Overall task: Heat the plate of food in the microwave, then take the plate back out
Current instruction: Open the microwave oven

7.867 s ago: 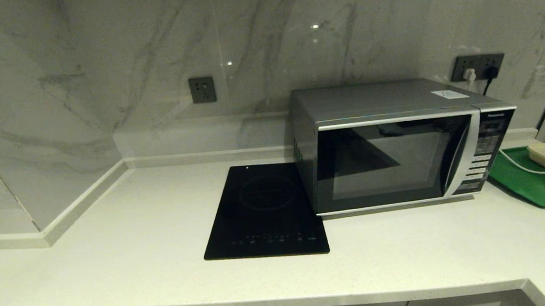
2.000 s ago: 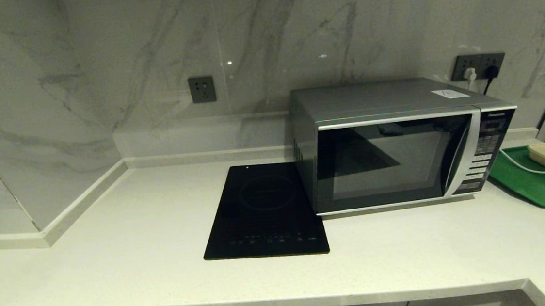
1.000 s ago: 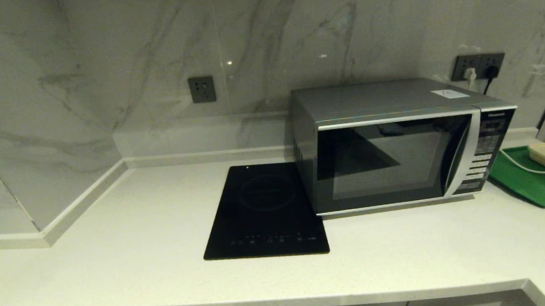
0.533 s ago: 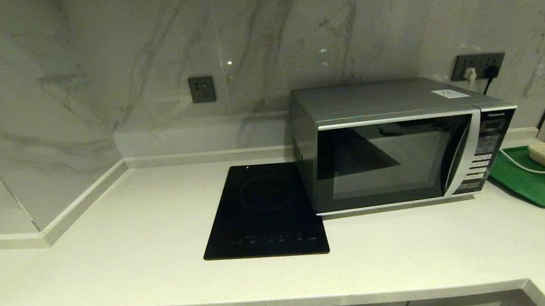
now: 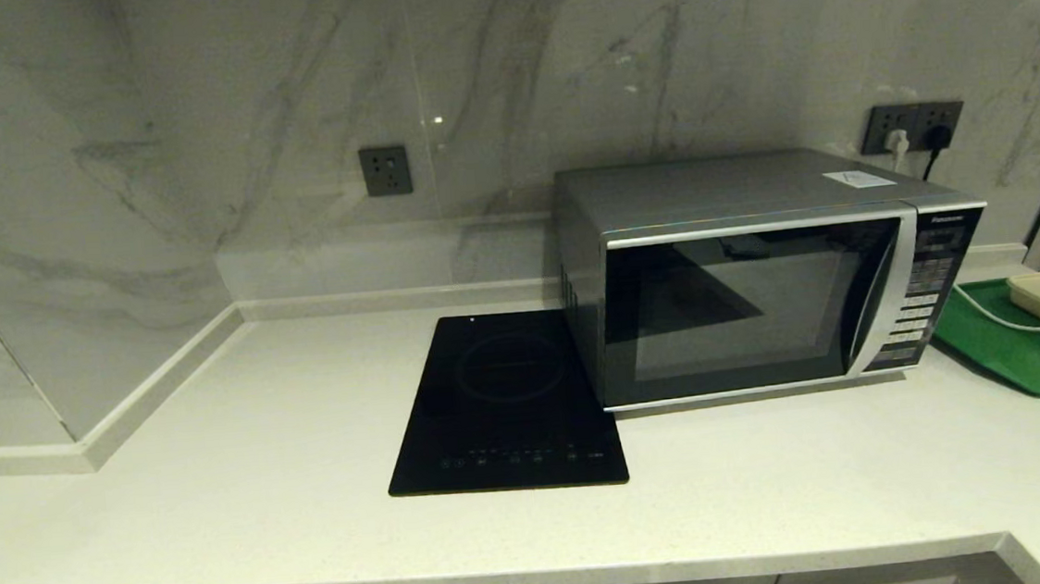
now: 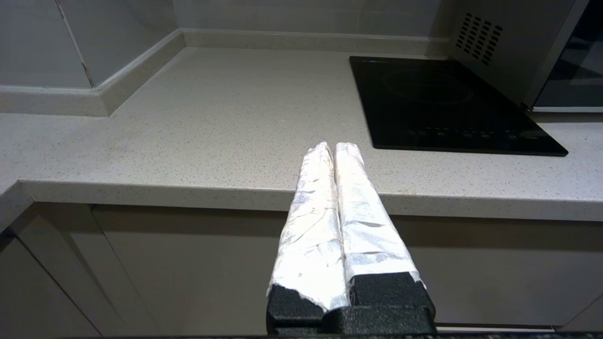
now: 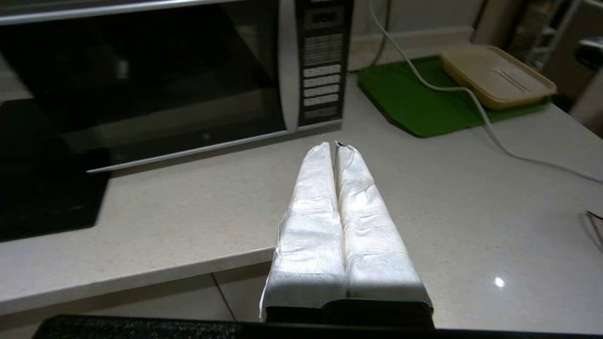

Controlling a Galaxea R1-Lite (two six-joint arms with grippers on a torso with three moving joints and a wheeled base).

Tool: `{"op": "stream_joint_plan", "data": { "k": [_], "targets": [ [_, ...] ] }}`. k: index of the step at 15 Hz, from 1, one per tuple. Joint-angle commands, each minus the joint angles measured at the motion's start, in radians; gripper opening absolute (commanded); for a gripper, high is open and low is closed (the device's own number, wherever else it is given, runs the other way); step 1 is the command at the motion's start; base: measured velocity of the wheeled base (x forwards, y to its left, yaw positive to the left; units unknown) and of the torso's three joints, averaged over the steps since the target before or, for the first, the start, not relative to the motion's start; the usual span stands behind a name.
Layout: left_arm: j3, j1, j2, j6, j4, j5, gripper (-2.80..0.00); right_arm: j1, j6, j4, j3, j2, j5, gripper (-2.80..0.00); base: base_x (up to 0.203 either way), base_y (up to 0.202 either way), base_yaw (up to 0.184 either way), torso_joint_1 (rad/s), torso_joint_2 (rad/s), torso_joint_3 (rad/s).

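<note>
The microwave (image 5: 760,278) stands shut at the bench's (image 5: 267,498) rear right; no plate of food is seen. Right tool (image 7: 335,146), clenched empty, could slip off the curved handle (image 5: 883,301); left tool (image 6: 330,147) likewise clenched.

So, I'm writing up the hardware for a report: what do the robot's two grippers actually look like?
Both look alike. The left gripper has two long, tapering fingers wrapped in crinkled silvery-white tape or foil, rising from a black, rough-textured base. The right gripper has the same pale wrapped fingers on a black mount. No cables or markings show on either, and the arms themselves are out of view.
</note>
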Motion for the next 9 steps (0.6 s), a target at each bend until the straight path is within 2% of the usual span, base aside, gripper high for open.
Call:
{"op": "stream_joint_plan", "data": {
  "k": [1,4,9],
  "targets": [
    [0.000,0.001,0.000,-0.001,-0.001,0.001,-2.80,-0.001,0.001,0.041,-0.084,0.248,-0.079,-2.80,0.000,0.000,0.000,0.000,0.00,0.000],
    [0.000,0.000,-0.001,-0.001,-0.001,0.001,-2.80,-0.001,0.004,0.080,-0.119,0.398,-0.142,-2.80,0.000,0.000,0.000,0.000,0.00,0.000],
    [0.000,0.001,-0.002,-0.001,-0.001,0.001,-2.80,0.000,0.013,0.068,-0.129,0.573,-0.151,-2.80,0.000,0.000,0.000,0.000,0.00,0.000]
  ]
}}
